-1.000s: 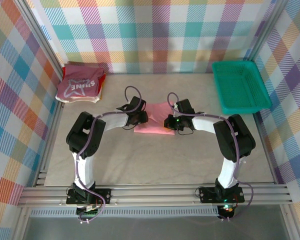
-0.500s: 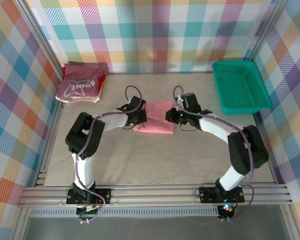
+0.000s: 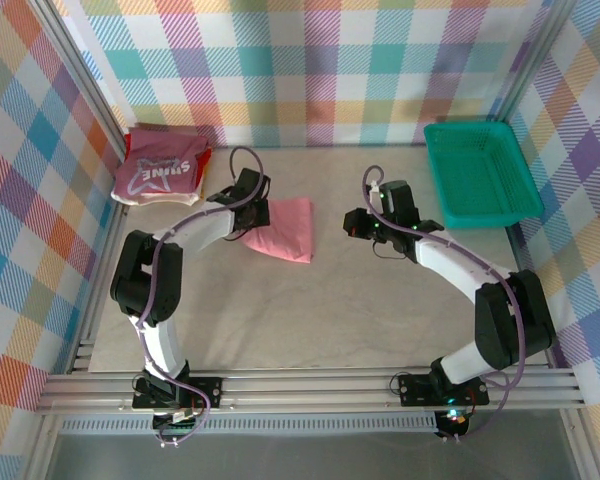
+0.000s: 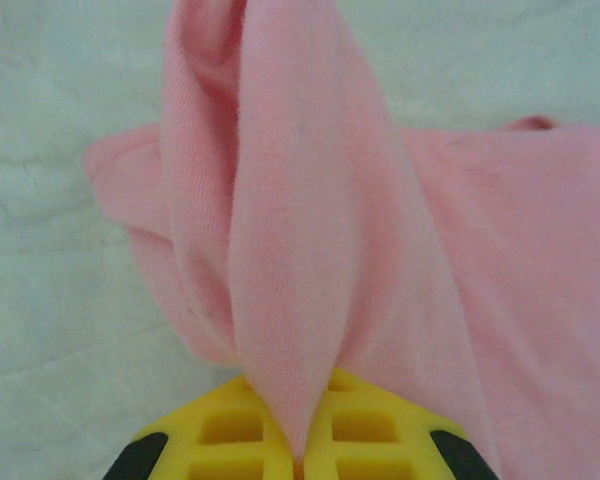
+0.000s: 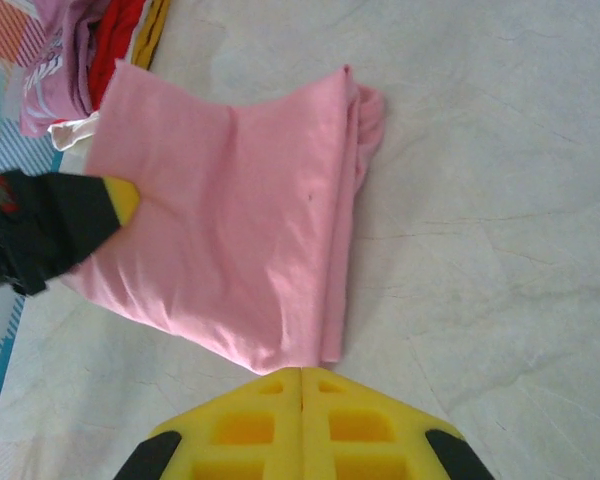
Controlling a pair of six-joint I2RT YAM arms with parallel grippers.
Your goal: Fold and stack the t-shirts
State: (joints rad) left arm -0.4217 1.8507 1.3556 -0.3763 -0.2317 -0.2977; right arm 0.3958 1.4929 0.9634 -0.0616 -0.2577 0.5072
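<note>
Salmon-pink cloth is what matters here. The folded t-shirt (image 3: 288,228) lies left of the tabletop's (image 3: 360,310) middle, toward the far edge. The left claw (image 3: 258,210) is clenched on its left side. In the left wrist view the cloth rises from the fingers as a bunched ridge, not a flat edge, so I judge the claw may have caught only some of the layers.

That is the main risk. If the shirt is carried or dragged toward the stack of folded shirts (image 3: 160,172) in the far left corner, the layers not caught could sag or peel away and undo the fold. In the right wrist view the layered edge on the side away from the grip is already a little uneven, with a small lump at its far end. Friction against the tabletop could open it further.

The right claw (image 5: 301,390) is clenched on nothing and sits apart from the shirt, toward the right. It gives no support, so the free end may swing or trail.

The stack itself looks loosely piled. A crooked or heavy landing could push its top shirt askew or leave the pink one hanging over the side.
</note>
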